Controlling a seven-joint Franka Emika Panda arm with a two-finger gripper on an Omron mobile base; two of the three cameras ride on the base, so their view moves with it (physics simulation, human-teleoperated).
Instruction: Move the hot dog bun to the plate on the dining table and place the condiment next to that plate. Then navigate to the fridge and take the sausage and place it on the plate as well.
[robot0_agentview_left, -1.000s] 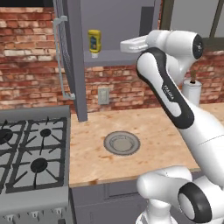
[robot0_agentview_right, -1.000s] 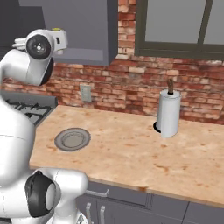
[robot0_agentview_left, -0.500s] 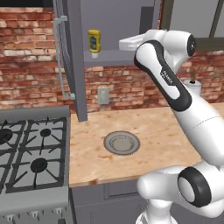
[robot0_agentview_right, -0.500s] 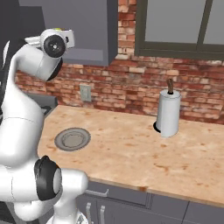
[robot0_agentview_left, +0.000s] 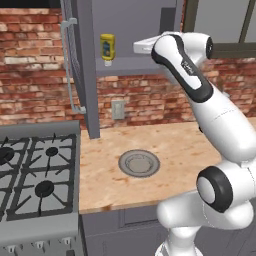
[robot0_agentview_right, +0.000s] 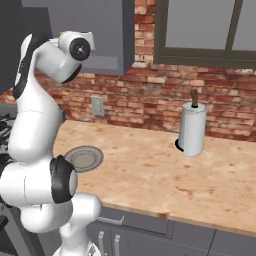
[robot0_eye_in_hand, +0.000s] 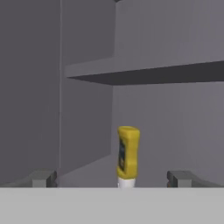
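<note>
So the small yellow squeeze bottle of condiment (robot0_agentview_left: 107, 47) with the dark label is standing cap-down on the bottom shelf of the open grey wall cabinet (robot0_agentview_left: 131, 66), up above the pale wood-grain counter (robot0_agentview_left: 165, 150). From the left base view the white arm reaches up toward that shelf, coming in from the bottle's right, with a clear gap between them.

In the hand view the bottle (robot0_eye_in_hand: 127, 156) sits pretty much dead centre between the two dark fingertips (robot0_eye_in_hand: 44, 178) of the gripper (robot0_eye_in_hand: 112, 178), a bit further back on the shelf, not touching either one. The jaws are spread wide and holding nothing.

Down on the counter there's a small grey dish with a ringed rim (robot0_agentview_left: 139, 163), a black gas stove (robot0_agentview_left: 36, 175) to the left, and a white paper towel roll (robot0_agentview_right: 192, 128) over by the brick wall (robot0_agentview_right: 150, 107).
</note>
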